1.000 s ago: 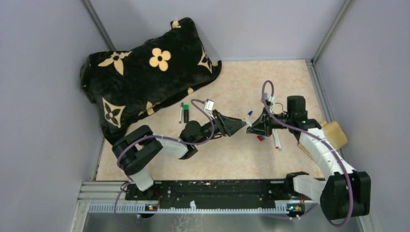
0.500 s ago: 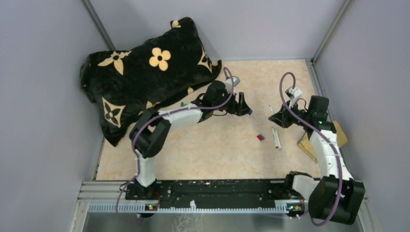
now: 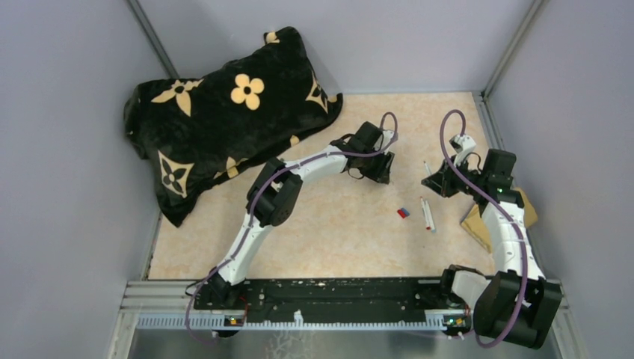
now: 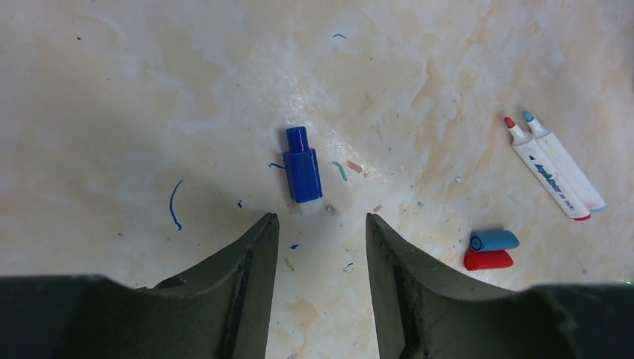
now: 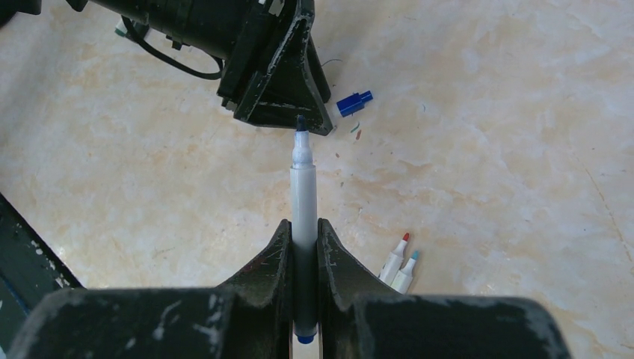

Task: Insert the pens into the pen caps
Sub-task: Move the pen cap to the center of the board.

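Observation:
My right gripper (image 5: 303, 222) is shut on a grey pen (image 5: 303, 183) whose dark blue tip points at my left gripper (image 5: 278, 82); in the top view the right gripper (image 3: 434, 182) is right of centre. My left gripper (image 4: 321, 217) is open and empty, low over the table (image 3: 385, 173). A dark blue cap (image 4: 303, 173) lies just beyond its fingertips and also shows in the right wrist view (image 5: 354, 102). Two uncapped white pens (image 4: 553, 166) with red and light blue tips lie side by side. A light blue cap (image 4: 494, 240) and a red cap (image 4: 487, 259) lie together near them (image 3: 403, 212).
A black cushion with tan flowers (image 3: 224, 112) fills the far left of the table. A tan cardboard box (image 3: 523, 209) sits at the right edge behind my right arm. Grey walls close in the table on three sides.
My left arm has lowered its gripper toward the table, over the blue cap. My right gripper has drawn back to the right with the grey pen.

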Robot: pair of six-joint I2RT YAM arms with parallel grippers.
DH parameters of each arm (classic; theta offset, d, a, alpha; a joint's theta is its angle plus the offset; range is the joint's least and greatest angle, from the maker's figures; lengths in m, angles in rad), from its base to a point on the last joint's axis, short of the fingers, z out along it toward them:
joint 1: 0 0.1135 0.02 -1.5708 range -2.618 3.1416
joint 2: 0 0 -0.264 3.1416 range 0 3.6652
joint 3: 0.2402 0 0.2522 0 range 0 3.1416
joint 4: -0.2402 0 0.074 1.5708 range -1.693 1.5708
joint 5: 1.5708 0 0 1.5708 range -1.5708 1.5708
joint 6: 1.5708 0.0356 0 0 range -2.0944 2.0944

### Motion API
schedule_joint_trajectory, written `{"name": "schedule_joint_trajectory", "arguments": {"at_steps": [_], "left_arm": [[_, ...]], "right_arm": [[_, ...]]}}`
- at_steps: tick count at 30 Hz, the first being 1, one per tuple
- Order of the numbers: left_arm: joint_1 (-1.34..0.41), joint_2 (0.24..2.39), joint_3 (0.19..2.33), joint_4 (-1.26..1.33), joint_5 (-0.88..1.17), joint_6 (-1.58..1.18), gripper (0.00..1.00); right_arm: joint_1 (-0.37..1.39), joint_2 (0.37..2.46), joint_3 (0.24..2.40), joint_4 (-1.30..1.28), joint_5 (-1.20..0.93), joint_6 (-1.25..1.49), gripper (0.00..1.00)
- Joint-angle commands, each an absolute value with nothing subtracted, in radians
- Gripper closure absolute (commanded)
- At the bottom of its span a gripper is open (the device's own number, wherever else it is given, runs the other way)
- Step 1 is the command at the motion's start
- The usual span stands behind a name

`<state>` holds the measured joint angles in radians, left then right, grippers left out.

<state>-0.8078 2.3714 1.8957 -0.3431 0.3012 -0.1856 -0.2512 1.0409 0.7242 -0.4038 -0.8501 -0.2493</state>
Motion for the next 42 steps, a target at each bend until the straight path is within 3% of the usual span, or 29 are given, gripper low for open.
{"name": "schedule_joint_trajectory", "arguments": {"at_steps": [1, 15, 22, 27, 34, 42], "left_arm": [[-0.821, 2.412, 1.95, -0.398, 0.248, -0.156, 0.48], [-0.865, 2.51, 2.081, -0.457, 0.081, -0.113, 0.63], [-0.884, 2.488, 2.035, -0.463, 0.039, -0.05, 0.94], [-0.895, 2.325, 1.825, -0.417, 0.038, 0.027, 1.0], [-0.894, 1.9, 1.252, -0.23, 0.123, 0.163, 0.99], [-0.894, 1.719, 0.969, -0.225, 0.109, 0.14, 0.96]], "right_arm": [[-0.26, 1.024, 0.75, -0.372, -0.865, -0.239, 1.0], [-0.261, 1.022, 0.75, -0.371, -0.878, -0.241, 1.0], [-0.263, 1.02, 0.75, -0.374, -0.881, -0.245, 1.0], [-0.265, 1.016, 0.747, -0.376, -0.894, -0.248, 1.0], [-0.267, 1.008, 0.744, -0.376, -0.93, -0.252, 1.0], [-0.267, 1.006, 0.738, -0.375, -0.982, -0.257, 1.0]]}}
